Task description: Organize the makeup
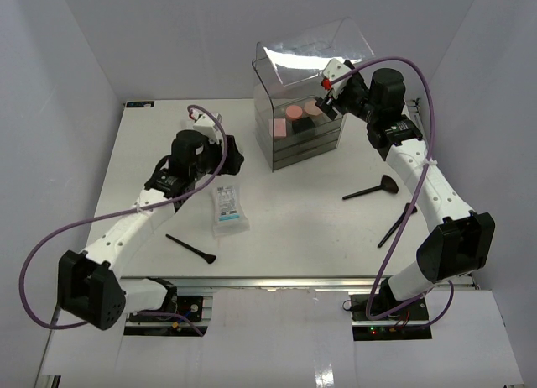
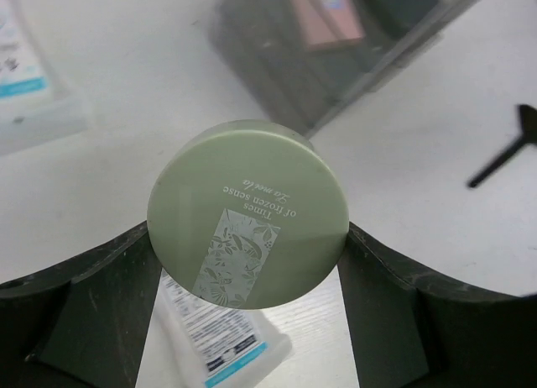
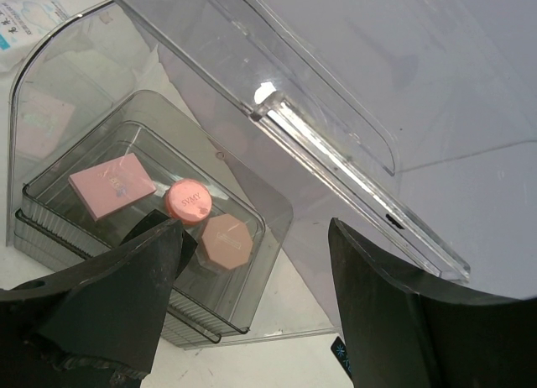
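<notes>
Left gripper [image 2: 250,241] hangs over mid-tabletop, clamped on a green compact [image 2: 247,205]; right gripper [image 3: 253,233] is raised near the far edge, jaws apart.

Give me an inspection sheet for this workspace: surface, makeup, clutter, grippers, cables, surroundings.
Surface: white table, mostly bare.
Makeup: pad, pink compact and octagonal compact in the top tray of the box; sachets and three brushes loose on the table; green compact in the left gripper.
Clutter: nothing seen.
Grippers: left gripper shut on the green compact, above the sachets; right gripper open at the box's raised lid, contact unclear.
Cables: a purple cable loops along each arm.
Surroundings: white walls on three sides.
</notes>
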Controlling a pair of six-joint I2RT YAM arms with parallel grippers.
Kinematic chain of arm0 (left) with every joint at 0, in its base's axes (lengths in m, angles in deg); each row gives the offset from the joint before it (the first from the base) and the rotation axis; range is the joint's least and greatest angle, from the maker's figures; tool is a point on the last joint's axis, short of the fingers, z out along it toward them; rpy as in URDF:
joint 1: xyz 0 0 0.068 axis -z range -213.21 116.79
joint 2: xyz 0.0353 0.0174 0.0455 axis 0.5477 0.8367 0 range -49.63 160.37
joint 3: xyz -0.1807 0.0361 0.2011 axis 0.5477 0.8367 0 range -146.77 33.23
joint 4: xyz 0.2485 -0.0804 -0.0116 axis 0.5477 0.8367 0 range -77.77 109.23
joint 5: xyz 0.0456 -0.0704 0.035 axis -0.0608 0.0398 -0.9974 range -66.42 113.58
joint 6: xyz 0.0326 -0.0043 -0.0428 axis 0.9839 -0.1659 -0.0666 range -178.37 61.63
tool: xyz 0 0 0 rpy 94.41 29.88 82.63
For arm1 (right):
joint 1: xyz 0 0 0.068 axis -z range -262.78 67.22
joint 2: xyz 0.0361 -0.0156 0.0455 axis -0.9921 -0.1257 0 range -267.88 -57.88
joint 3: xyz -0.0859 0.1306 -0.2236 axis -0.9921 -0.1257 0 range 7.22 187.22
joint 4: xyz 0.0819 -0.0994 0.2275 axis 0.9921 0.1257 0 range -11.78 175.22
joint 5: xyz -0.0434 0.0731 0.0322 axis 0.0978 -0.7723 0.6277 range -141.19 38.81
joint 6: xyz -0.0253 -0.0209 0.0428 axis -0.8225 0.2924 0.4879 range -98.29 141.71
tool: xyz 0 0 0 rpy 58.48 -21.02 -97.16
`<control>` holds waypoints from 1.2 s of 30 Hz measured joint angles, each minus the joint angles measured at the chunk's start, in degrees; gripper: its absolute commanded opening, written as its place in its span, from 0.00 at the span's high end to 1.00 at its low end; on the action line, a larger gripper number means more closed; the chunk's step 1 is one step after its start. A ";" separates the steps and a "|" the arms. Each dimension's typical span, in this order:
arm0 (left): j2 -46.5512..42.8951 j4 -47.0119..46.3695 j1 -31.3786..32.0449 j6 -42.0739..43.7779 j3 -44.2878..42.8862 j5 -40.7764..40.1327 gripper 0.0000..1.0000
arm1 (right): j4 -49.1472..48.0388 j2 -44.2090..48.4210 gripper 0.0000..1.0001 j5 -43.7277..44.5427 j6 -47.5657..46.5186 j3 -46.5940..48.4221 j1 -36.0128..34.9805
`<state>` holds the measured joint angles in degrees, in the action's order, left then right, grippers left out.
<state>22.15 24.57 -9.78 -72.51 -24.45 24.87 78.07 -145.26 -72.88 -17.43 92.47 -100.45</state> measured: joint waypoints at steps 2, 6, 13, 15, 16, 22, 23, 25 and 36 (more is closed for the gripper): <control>-2.63 -2.75 3.50 1.17 2.99 -0.44 0.93 | -0.02 0.00 0.23 -0.09 0.05 0.00 0.00; -1.82 -6.01 11.19 4.19 5.92 -3.69 0.93 | 0.04 0.00 0.23 -0.09 0.25 0.00 0.00; 10.05 -9.63 26.35 13.93 4.25 -14.03 0.92 | 0.07 0.00 0.23 -0.11 0.42 0.00 0.00; 14.67 -10.26 28.58 17.58 1.73 -17.21 0.92 | 0.07 0.00 0.23 -0.09 0.44 0.02 0.00; 16.77 -10.59 29.07 19.20 0.31 -18.64 0.92 | 0.07 0.00 0.23 -0.09 0.44 0.02 0.00; 25.98 -12.33 29.53 28.62 -8.85 -25.80 0.92 | 0.11 0.00 0.23 -0.07 0.42 0.02 0.00; 26.93 -12.84 29.48 30.02 -10.41 -26.57 0.92 | 0.11 0.00 0.23 -0.07 0.41 0.02 0.00; 28.48 -13.86 29.43 32.79 -13.32 -27.78 0.91 | 0.12 0.00 0.23 -0.06 0.40 0.02 0.00; 36.12 -21.48 29.45 43.53 -24.38 -32.01 0.90 | 0.15 0.00 0.23 0.13 0.40 0.02 0.02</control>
<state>58.27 3.09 19.68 -28.99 -48.83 -7.14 78.23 -145.26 -72.75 -17.03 92.50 -100.43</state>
